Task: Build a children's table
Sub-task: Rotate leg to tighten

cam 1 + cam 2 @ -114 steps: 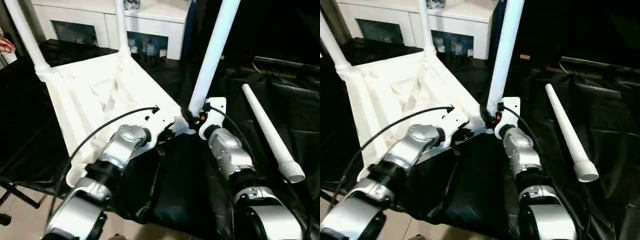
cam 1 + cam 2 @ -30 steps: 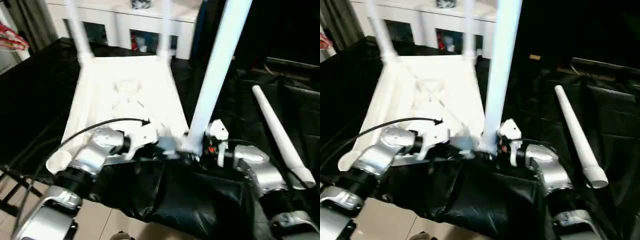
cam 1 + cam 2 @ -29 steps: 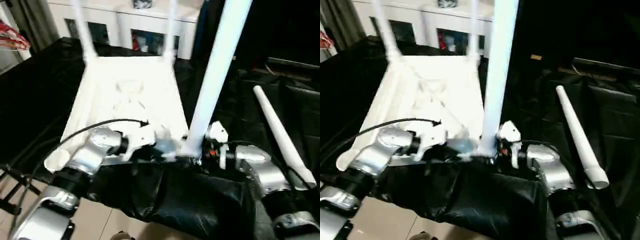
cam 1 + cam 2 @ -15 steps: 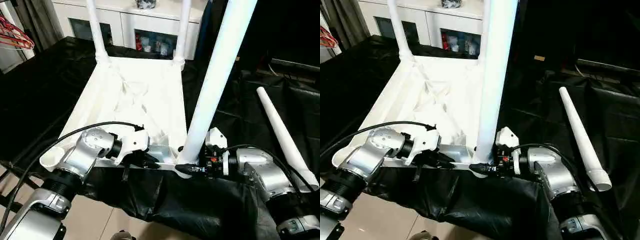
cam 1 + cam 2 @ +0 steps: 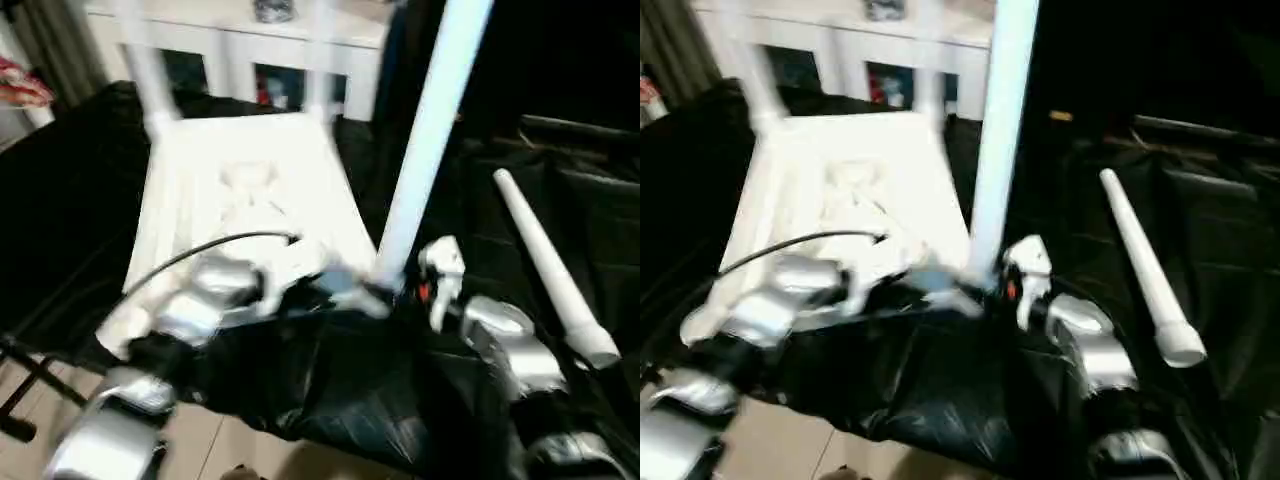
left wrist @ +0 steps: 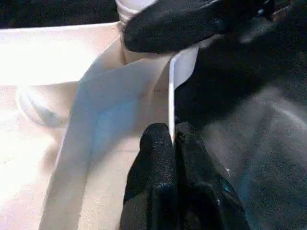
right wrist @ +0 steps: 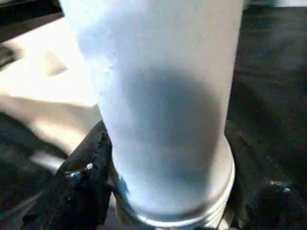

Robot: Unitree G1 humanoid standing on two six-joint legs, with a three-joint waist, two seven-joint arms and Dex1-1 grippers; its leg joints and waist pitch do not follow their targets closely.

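The children's table lies upside down on black cloth, its ribbed white top [image 5: 250,190] facing up. Two legs [image 5: 145,70] [image 5: 320,60] stand in the far corners. A third leg [image 5: 425,130] stands tilted in the near right corner socket. My right gripper [image 5: 392,292] is closed around its base, and a black finger [image 7: 86,182] lies against the leg [image 7: 163,120]. My left gripper [image 6: 173,139] is shut on the thin near rim [image 6: 171,96] of the top, just left of that corner. A fourth leg [image 5: 545,265] lies loose on the cloth to the right.
A white cabinet with glass doors [image 5: 250,50] stands behind the table. Black cloth [image 5: 380,400] covers the work surface and hangs over its near edge. Something red [image 5: 25,85] shows at the far left. Bare floor [image 5: 40,420] lies at the bottom left.
The table has turned and shifted. Both grippers stay at the near right corner, the left on the rim and the right at the leg's base.
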